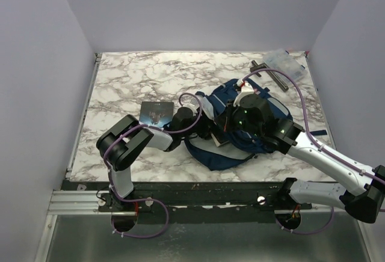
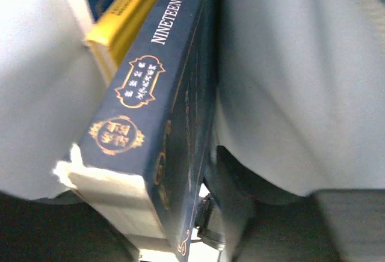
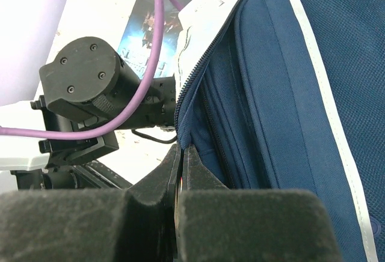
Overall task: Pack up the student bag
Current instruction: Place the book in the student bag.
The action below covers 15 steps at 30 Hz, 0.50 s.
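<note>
Black-and-white left arm (image 1: 141,137) reaches into navy fabric backpack (image 1: 224,155) holding a navy book (image 2: 162,124) and yellow book (image 2: 129,9), left fingers' spread unclear; right fingers (image 3: 201,181) clamp shut on its rim.

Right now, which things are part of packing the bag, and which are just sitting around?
In the job:
student bag, pinched at its opening by the right gripper
navy book and yellow book, inside the bag

Just lying about:
picture-cover book, flat on the table left of the bag
clear pouch and dark bars, far right corner, untouched
</note>
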### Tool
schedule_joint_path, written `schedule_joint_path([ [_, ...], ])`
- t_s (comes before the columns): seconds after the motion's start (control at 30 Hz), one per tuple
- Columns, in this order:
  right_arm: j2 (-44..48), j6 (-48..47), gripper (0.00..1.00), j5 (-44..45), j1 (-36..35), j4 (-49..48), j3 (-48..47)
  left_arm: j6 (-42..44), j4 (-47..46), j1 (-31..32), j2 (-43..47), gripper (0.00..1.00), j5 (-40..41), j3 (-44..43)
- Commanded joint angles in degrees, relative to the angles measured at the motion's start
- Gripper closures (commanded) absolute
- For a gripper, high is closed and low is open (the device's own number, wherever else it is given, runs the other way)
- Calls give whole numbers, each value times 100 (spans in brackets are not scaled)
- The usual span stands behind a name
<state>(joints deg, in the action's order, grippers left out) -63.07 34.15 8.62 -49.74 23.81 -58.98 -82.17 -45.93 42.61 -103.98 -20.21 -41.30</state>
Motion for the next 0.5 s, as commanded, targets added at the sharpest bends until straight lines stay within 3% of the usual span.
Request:
schedule_joint_path([
  [0.0,226,98,99,-38,17,-444,-205,219,-224,-5,195,37,-25,206],
  [0.03,208,92,99,-57,17,-438,-213,265,-100,-6,170,29,-225,192],
  [0.1,182,88,99,-80,16,-414,-235,290,-22,-7,144,27,-489,267],
  [0.4,173,18,99,-80,18,-307,-275,980,1194,-33,547,27,-440,581],
  [0.47,181,13,100,-89,15,-298,-255,1175,1381,-36,550,32,-366,505],
])
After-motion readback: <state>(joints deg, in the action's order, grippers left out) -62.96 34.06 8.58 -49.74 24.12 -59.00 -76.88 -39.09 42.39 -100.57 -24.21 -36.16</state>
